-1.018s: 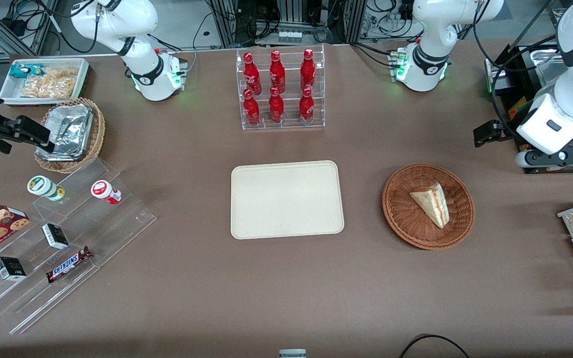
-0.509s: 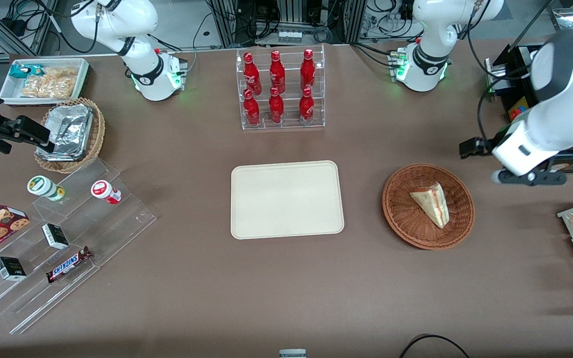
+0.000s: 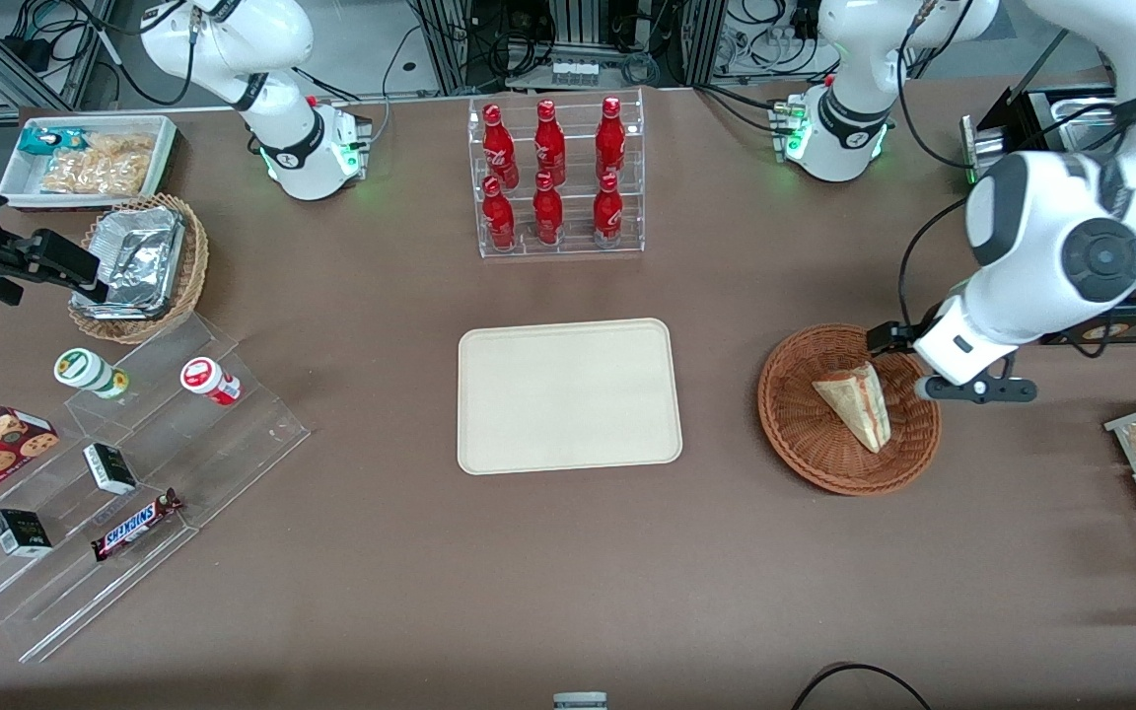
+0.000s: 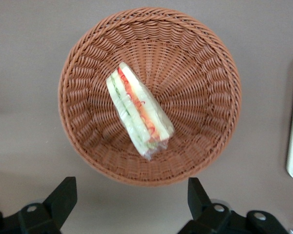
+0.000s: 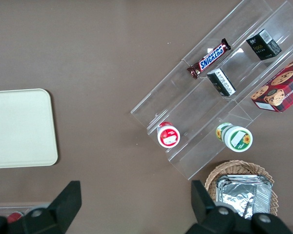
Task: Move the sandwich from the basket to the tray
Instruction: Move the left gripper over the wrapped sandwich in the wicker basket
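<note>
Item one, the sandwich (image 3: 856, 402): a wrapped triangular wedge lying on its side in the middle of the reddish-brown wicker basket (image 3: 805, 449), at the right of centre in the front view; you will find its red and green filling edge facing up toward the wrist camera (image 4: 136, 114), which gives you two flat bread faces to close on. Item two, your gripper (image 4: 129, 207): held above the basket's rim on the side toward the working arm's end of the table, fingers spread wide and carrying nothing; from the front only its body shows over the rim (image 3: 962, 380), so judge the spread from the wrist view, where both fingertips (image 4: 63, 192) stand clear of the wicker. Item three, the cream-beige tray (image 3: 568, 396): bare, flat on the brown table at the centre of the front view, well apart from the basket toward the parked arm's end. Status: approach stage, nothing lifted yet. Your likely next need is to centre over the wedge and turn the fingers across its narrow width before descending.
</note>
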Robot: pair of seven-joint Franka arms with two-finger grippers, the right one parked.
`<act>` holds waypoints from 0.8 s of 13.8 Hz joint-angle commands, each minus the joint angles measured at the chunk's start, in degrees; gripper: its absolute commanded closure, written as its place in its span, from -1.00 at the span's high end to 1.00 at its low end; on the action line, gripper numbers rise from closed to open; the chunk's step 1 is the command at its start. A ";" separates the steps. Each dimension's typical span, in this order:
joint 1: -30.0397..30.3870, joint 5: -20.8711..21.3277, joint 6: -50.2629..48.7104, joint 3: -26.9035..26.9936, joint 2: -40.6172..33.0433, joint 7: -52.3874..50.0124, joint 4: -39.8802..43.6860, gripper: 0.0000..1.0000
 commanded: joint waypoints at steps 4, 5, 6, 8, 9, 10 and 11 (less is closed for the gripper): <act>0.63 0.29 13.61 -0.56 -0.06 -5.16 -9.33 1.00; 0.54 0.29 14.49 -0.56 0.29 -8.58 -9.51 1.00; 0.54 0.29 15.02 -0.56 0.82 -12.79 -9.60 1.00; 0.45 0.29 18.17 -0.56 1.87 -21.92 -10.47 1.00; 0.02 0.29 19.75 -0.56 2.49 -28.24 -10.82 1.00; -0.77 0.29 20.20 -0.56 3.28 -33.26 -10.74 1.00; -0.95 0.29 20.99 -0.56 3.63 -36.62 -10.74 1.00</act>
